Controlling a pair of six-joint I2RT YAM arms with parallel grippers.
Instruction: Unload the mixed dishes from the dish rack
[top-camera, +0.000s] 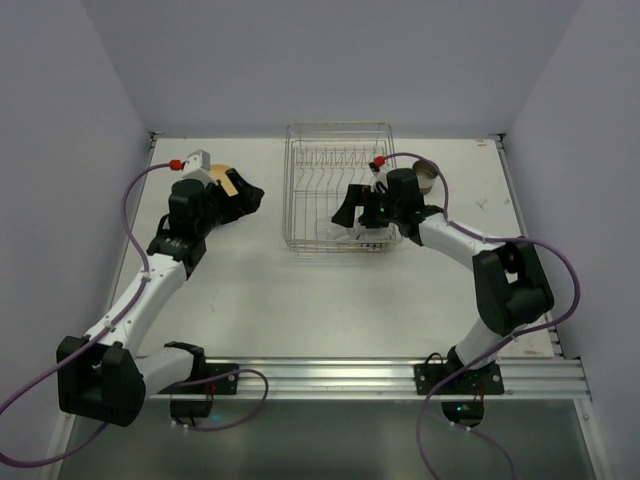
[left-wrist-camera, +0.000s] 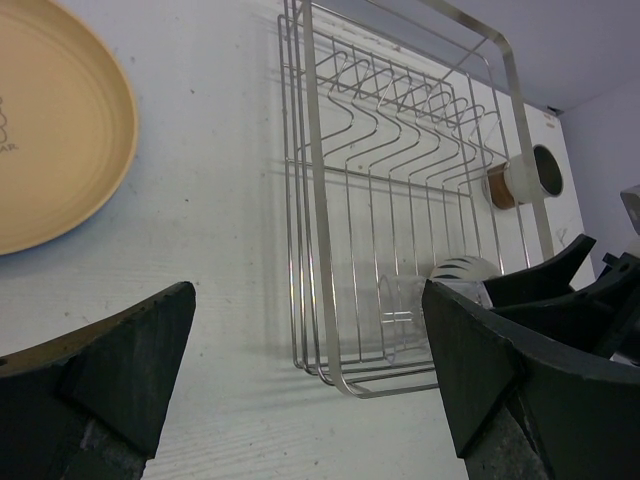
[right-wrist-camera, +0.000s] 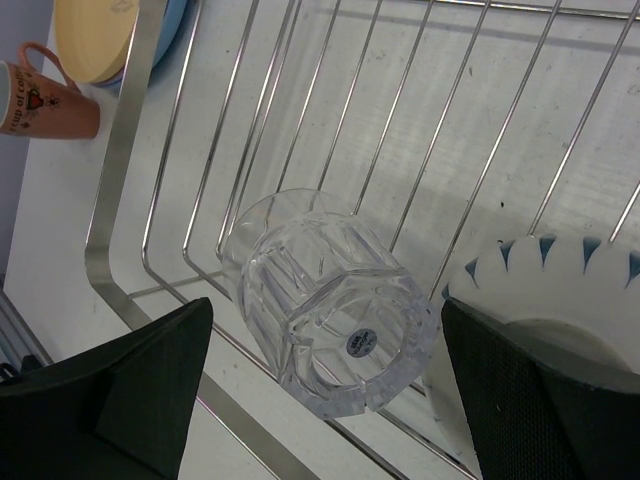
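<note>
Your right end effector (right-wrist-camera: 330, 400) is spread wide, holding nothing, one finger on each side of the clear glass (right-wrist-camera: 330, 320) in the dish rack's (right-wrist-camera: 115, 200) near corner. The white cup (right-wrist-camera: 560, 290) sits just beside the glass. Out on the bench (left-wrist-camera: 220, 200), the pink mug (right-wrist-camera: 45, 95) stands near the yellow plate (right-wrist-camera: 95, 35). Your left end effector (left-wrist-camera: 310, 380) hovers there, wide open and empty.

The clear faceted glass (right-wrist-camera: 335, 325) is lying on its side in the silver wire rack (right-wrist-camera: 118, 200), right between 2 wide-apart black gripper fingers (right-wrist-camera: 140, 400).
</note>
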